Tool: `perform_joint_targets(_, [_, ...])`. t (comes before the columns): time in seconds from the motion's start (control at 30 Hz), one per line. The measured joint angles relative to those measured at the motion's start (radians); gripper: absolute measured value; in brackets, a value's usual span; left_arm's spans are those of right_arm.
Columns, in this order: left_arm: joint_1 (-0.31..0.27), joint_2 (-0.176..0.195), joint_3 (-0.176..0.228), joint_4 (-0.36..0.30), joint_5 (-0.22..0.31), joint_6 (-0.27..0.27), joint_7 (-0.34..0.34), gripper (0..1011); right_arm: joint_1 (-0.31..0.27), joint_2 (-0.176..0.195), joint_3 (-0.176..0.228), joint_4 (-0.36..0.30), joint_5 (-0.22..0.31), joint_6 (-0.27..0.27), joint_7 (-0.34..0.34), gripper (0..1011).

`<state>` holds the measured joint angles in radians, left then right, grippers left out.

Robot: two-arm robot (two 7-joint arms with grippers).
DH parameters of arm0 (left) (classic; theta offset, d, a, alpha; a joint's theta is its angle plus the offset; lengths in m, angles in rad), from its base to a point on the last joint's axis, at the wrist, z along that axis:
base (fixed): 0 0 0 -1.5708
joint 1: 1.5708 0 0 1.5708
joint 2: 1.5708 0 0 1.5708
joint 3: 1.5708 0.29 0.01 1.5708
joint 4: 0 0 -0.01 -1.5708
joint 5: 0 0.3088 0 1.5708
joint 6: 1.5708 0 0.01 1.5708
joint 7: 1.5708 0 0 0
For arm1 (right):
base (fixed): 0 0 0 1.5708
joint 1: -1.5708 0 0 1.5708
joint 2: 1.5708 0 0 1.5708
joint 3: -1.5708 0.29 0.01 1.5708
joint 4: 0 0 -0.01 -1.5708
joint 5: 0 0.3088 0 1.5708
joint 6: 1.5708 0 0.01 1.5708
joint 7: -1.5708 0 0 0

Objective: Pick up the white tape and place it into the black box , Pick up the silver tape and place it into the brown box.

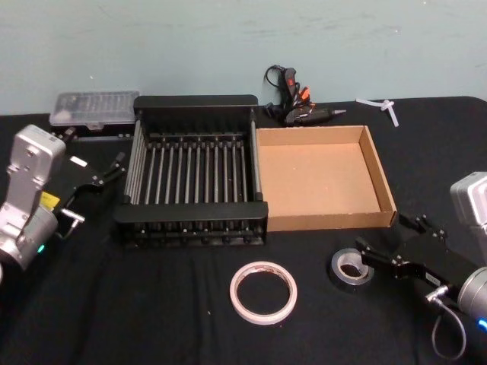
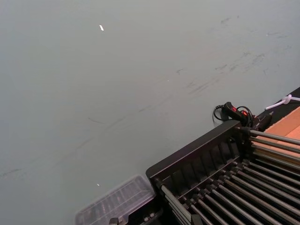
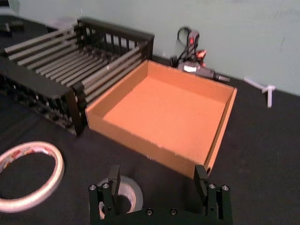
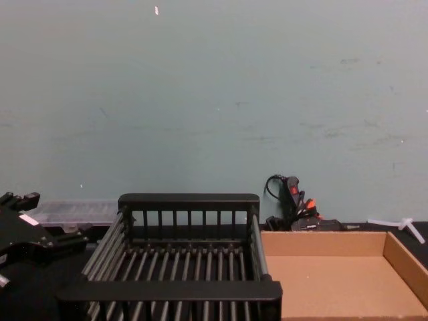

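Right gripper [image 1: 378,239] low at lower right with fingers spread wide, just beside silver tape [image 1: 351,268], white tape [image 1: 263,292] flat at bottom centre, black box [image 1: 193,221] and brown box [image 1: 379,171] side by side mid-frame, left gripper [image 1: 116,168] at left edge, fingers hard to judge.

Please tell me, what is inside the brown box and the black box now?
The brown box shows only its plain cardboard floor. The black box shows only its bars. The white tape and the silver tape lie on the table, in front of the boxes.
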<state>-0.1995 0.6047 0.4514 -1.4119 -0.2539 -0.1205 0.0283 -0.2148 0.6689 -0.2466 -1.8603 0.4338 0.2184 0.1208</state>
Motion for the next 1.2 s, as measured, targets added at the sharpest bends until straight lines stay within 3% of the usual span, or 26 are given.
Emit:
perform_joint_targets(0.43, [0.000,0.000,0.000,0.000,0.000,0.000,0.000,1001,0.027,-0.025,-0.010,0.021,-0.031,0.090,0.023,1000])
perform_joint_targets(1.2, [0.000,0.000,0.000,0.000,0.000,0.000,0.000,1001,0.049,-0.082,-0.005,0.070,-0.083,0.136,0.061,1000])
